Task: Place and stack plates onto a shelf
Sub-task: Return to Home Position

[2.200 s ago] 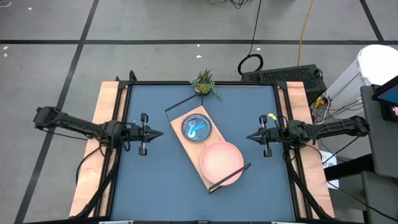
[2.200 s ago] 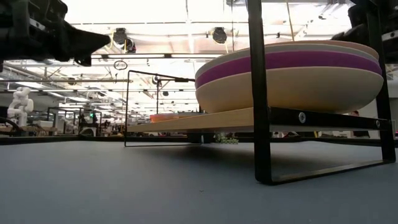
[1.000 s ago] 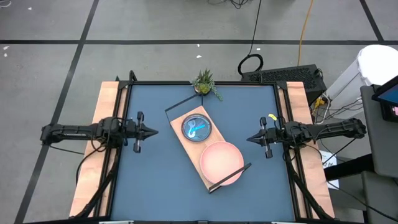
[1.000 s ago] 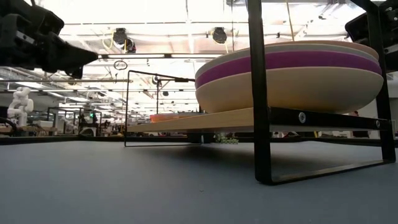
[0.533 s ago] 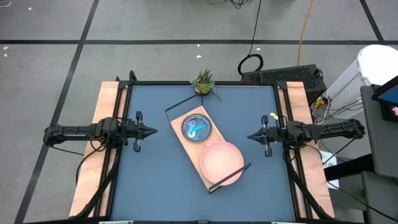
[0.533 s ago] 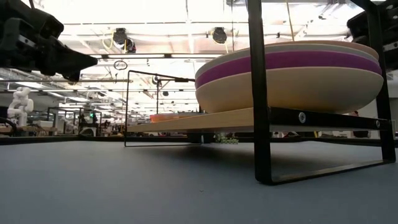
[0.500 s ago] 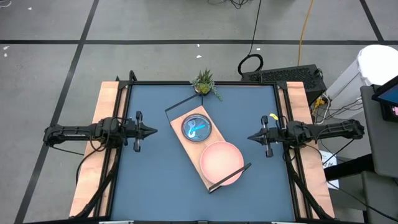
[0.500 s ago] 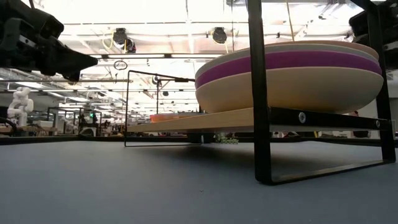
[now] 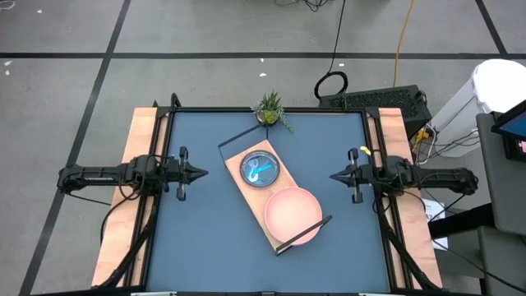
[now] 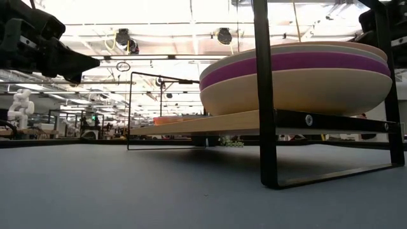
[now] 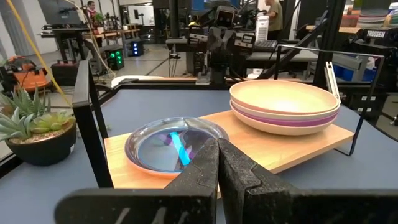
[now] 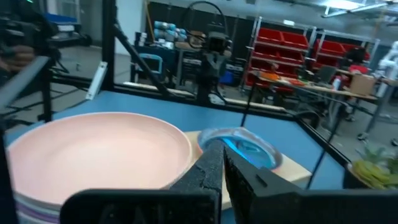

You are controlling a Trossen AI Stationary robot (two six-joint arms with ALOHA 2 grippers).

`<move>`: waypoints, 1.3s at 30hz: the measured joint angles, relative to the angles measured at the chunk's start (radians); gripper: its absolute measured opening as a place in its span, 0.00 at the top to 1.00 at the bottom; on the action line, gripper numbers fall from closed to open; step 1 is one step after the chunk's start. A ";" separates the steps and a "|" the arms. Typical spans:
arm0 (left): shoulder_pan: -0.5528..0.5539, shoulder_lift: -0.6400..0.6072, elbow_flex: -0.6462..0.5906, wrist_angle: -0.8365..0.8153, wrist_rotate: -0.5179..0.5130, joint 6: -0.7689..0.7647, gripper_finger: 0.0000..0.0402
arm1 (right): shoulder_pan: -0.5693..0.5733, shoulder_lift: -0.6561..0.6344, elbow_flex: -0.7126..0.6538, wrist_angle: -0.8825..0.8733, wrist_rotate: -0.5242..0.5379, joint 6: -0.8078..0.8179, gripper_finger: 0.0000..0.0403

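Standing on table (image 9: 205,238): shelf (image 9: 249,194), near the centre; long axis runs from 11 o'clock to 5 o'clock in the high view; black wire frame at each end
Large stack: four plates at the shelf's 5 o'clock end; salmon pink plate (image 9: 292,215) on top; low view shows cream plate (image 10: 296,92) lowest, resting on the board; purple plate (image 10: 292,63) on it; pale blue-white plate (image 10: 299,49) as a thin band above the purple
Small stack: at the shelf's 11 o'clock end, just beside the large stack with a narrow gap between them; cyan plate (image 9: 260,168) on top; a reddish-orange rim shows under it in the left wrist view; lower plates cannot be told apart
Arm, left: left gripper (image 9: 202,173) at 9 o'clock of the table, pointing toward 3 o'clock; fingers (image 11: 202,177) pressed together along their length, nothing between them; well apart from the shelf
Arm, right: right gripper (image 9: 333,177) at 3 o'clock, pointing toward 9 o'clock; fingers (image 12: 208,177) closed tip to tip, holding nothing; apart from the shelf
Height: both grippers above the tabletop, at the upper corners of the low view
Other: potted plant (image 9: 269,107) at 12 o'clock on the table's edge, just beyond the shelf's 11 o'clock frame
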 joint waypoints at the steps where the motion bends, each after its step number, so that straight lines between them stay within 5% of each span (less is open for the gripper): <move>1: 0.000 0.000 0.000 0.000 0.000 0.000 0.99 | -0.009 0.003 0.000 0.000 0.000 0.000 1.00; 39: 0.000 -0.005 0.000 0.000 0.023 0.001 0.99 | -0.052 0.017 0.000 0.004 -0.002 0.002 1.00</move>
